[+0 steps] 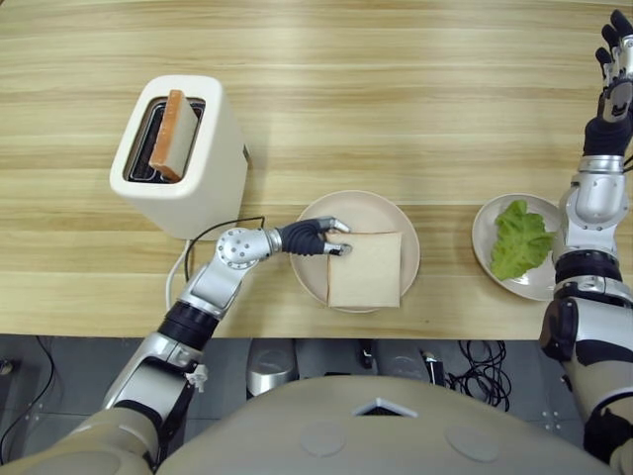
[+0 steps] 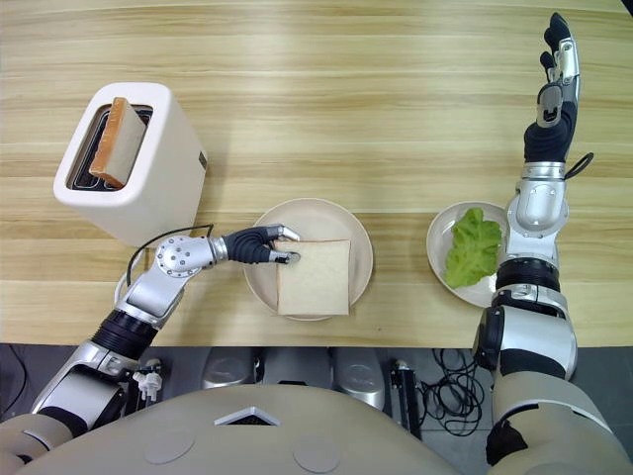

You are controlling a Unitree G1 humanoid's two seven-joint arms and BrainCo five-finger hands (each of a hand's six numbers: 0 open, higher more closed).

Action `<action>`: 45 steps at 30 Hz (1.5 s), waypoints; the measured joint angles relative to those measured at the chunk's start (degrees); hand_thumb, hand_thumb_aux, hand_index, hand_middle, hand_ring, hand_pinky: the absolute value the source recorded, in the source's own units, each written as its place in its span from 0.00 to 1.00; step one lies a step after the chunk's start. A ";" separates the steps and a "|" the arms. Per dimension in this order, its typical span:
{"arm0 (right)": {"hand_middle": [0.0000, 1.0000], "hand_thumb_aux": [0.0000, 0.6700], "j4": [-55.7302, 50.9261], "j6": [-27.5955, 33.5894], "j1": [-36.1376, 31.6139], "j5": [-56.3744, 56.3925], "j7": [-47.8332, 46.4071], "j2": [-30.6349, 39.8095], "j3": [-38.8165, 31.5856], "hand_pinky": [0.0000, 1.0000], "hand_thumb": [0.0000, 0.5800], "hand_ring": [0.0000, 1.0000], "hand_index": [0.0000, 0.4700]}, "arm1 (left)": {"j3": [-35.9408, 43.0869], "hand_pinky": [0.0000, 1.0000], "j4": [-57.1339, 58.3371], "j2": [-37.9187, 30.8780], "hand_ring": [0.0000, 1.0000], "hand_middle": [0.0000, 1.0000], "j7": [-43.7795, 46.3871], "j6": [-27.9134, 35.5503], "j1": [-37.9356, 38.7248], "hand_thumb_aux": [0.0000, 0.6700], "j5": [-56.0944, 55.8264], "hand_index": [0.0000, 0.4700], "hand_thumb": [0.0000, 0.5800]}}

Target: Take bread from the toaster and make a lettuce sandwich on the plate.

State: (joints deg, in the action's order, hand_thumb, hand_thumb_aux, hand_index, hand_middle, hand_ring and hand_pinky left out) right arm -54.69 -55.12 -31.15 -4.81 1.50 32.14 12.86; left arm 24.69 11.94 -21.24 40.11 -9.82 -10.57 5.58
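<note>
One slice (image 1: 368,272) is held flat just above the plate (image 1: 376,206), covering its near right part. The left robot hand (image 1: 312,237) is reaching in over the plate's left rim, and it is curling lightly about the slice's far left corner in a loose pinch. A second slice (image 1: 173,134) is standing upright in the toaster (image 1: 213,168), which is sitting on the desk (image 1: 396,99) to the far left of the plate. The lettuce (image 1: 519,239) is lying on a small dish (image 1: 485,230) just to the right of the plate. The right robot hand (image 1: 615,59) is hanging well to the far right of the plate, beyond the dish, stretched open and holding nothing.

The step in hand appears to be setting down the bottom slice, so the task is looking roughly a third done. The next move is likely calling for the left robot hand to let go and clear the plate. The right robot hand would then be dropping onto the lettuce and carrying it across onto the slice, leaving the second slice for last.
</note>
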 measured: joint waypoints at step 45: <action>0.00 0.00 -4.31 0.02 1.78 -4.19 2.33 0.66 -3.16 0.00 0.00 0.00 0.00 | 0.57 1.00 -3.22 -4.51 1.00 1.00 -3.14 -1.66 -4.72 1.00 13.68 0.98 1.00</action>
State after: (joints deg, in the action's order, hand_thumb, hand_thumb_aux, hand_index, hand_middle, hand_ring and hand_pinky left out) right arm -59.00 -55.10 -29.37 -9.00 3.83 32.79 9.70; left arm 25.26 8.72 -25.75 36.97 -11.47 -15.30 19.26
